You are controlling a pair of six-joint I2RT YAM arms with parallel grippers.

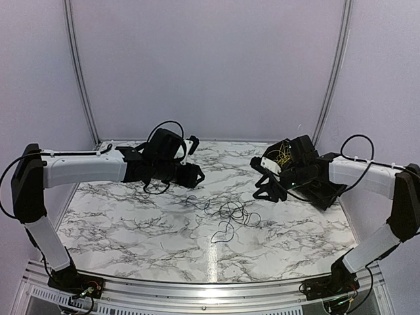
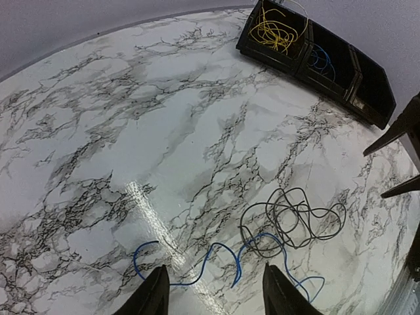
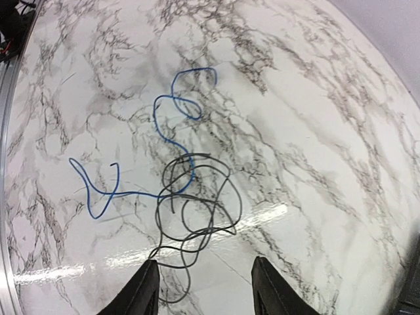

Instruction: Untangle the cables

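A: Top view?
B: Left tool & right tool are held above the tabletop, each approx. half open, nothing gripped. Cables are seen loose betw. the two.
A: Left wrist?
B: Blue cable is seen betw. & just ahead of the fingers. Black cable is crossed with it, ahead-right. Yellow cables are seen in a black bin, far ahead-right.
A: Right wrist?
B: Black loops are seen directly ahead, w/ blue crossing them farther out.
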